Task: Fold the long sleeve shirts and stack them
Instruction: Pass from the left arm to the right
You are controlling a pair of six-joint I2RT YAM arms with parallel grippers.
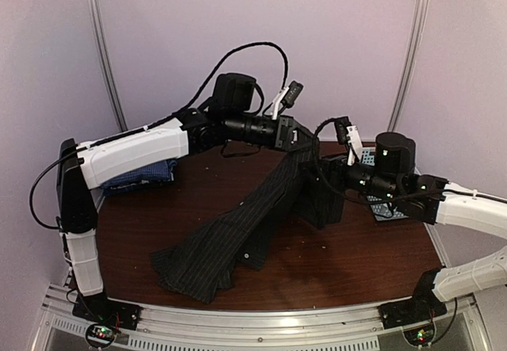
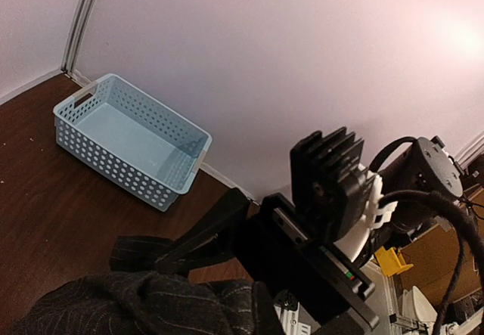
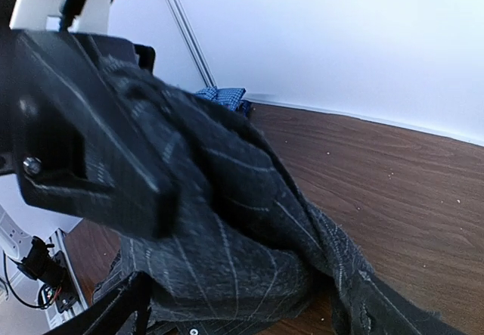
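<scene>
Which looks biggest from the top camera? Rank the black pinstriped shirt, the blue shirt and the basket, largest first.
1. black pinstriped shirt: by far the largest.
2. blue shirt: a small patch, partly covered by the left arm.
3. basket: only slivers show behind the right arm, so its rank is unsure.

Pale, pinkish-lit walls [image 1: 253, 18] with metal seam strips [image 1: 105, 58] enclose a dark, perhaps laminate, wood tabletop [image 1: 333, 264]

Black pinstriped shirt [image 1: 230, 232] slopes, far end raised; blue checked shirt [image 1: 142, 175] lies heaped left.
</scene>
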